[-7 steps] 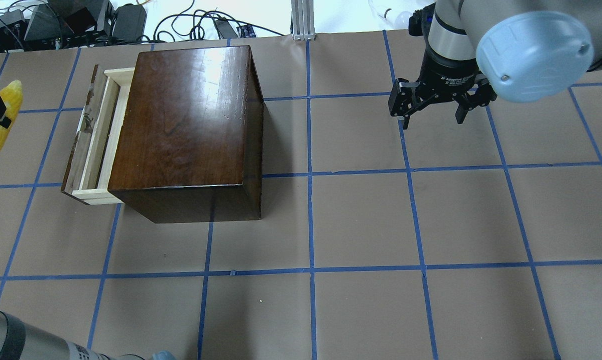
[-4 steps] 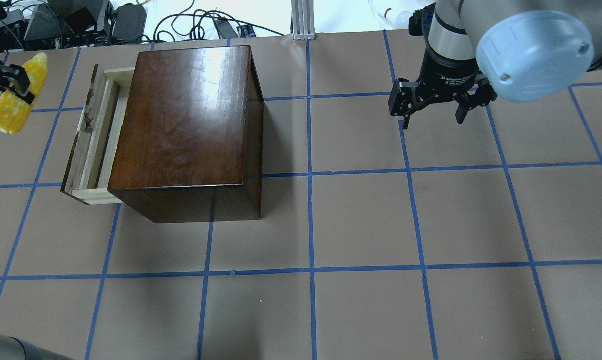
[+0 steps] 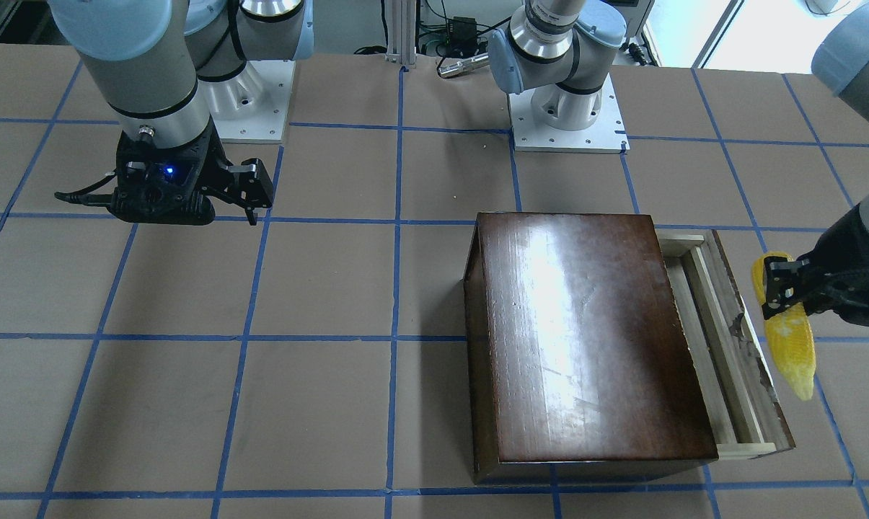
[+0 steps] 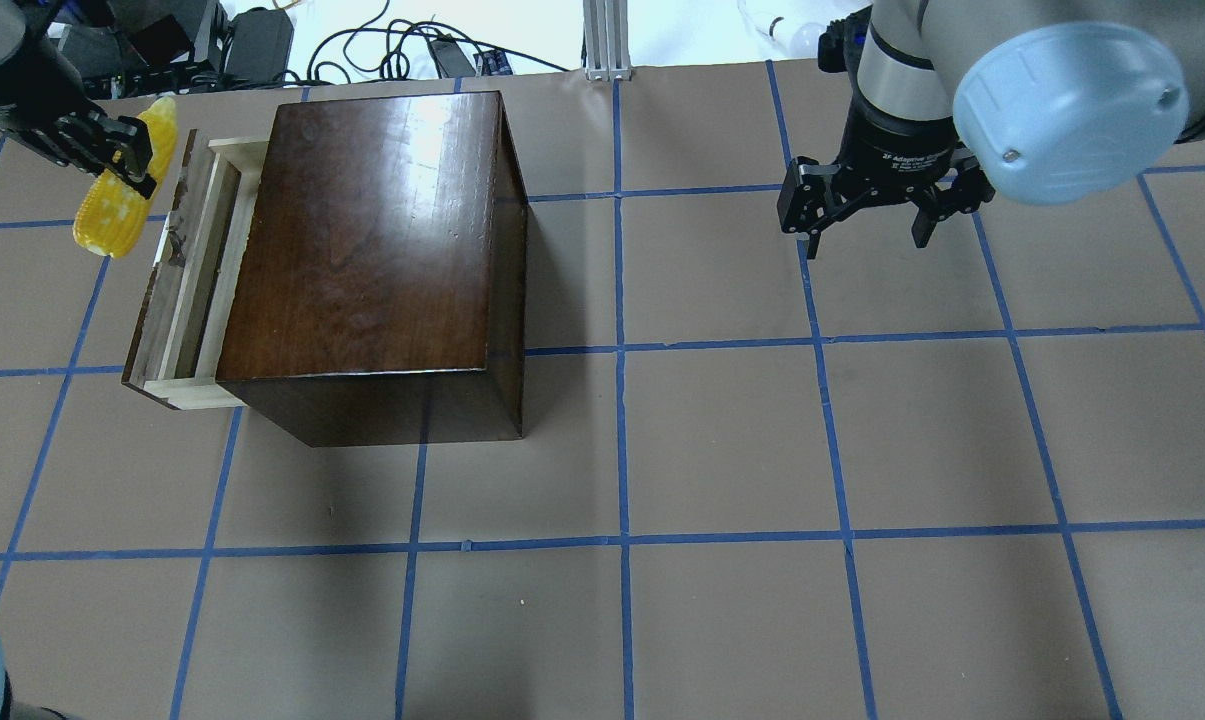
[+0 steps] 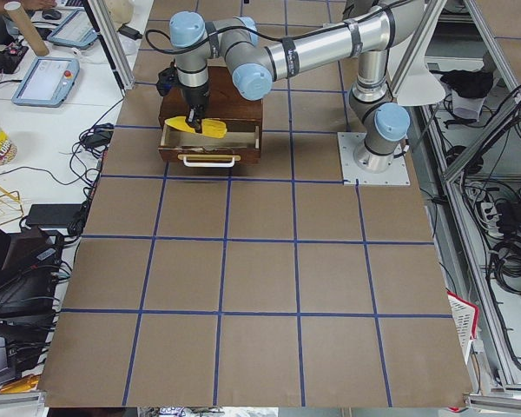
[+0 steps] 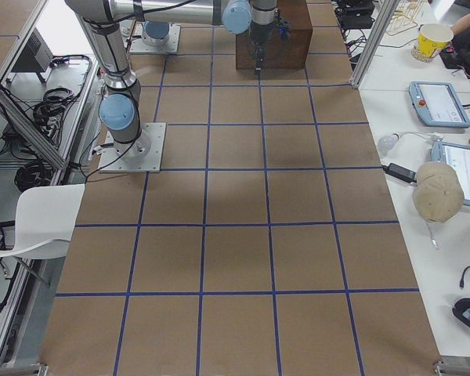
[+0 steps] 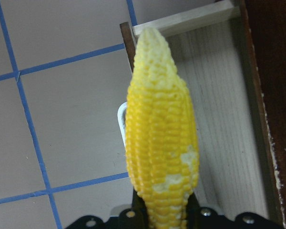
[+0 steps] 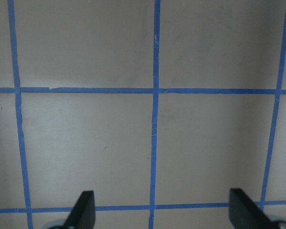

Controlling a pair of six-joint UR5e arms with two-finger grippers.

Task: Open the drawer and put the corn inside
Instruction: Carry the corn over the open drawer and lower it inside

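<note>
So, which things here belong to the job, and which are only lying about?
Job: corn, held by the left gripper; drawer, partly open; dark box.
Lying about: cables and metal post beyond the table; right gripper, open, empty.

This is a robotics lab. A left arm (image 5: 330, 45) and a right arm (image 3: 142, 79), grey with pale blue joint caps, are bolted through metal plates (image 3: 607, 133) to a desk (image 4: 722, 440) covered in brown paper and gridded with blue tape (image 4: 620, 350). Each ends in a black two-fingered claw, the left claw (image 4: 134, 158) and the right claw (image 4: 867, 240). Aluminium posts (image 4: 602, 40) frame the desk. Side benches hold control tablets (image 6: 437, 103), power bricks (image 4: 262, 40), tangled cables (image 4: 412, 40), a paper cup (image 6: 432, 39) and a cap (image 6: 437, 192). A white chair (image 6: 39, 227) stands beside the frame.
</note>
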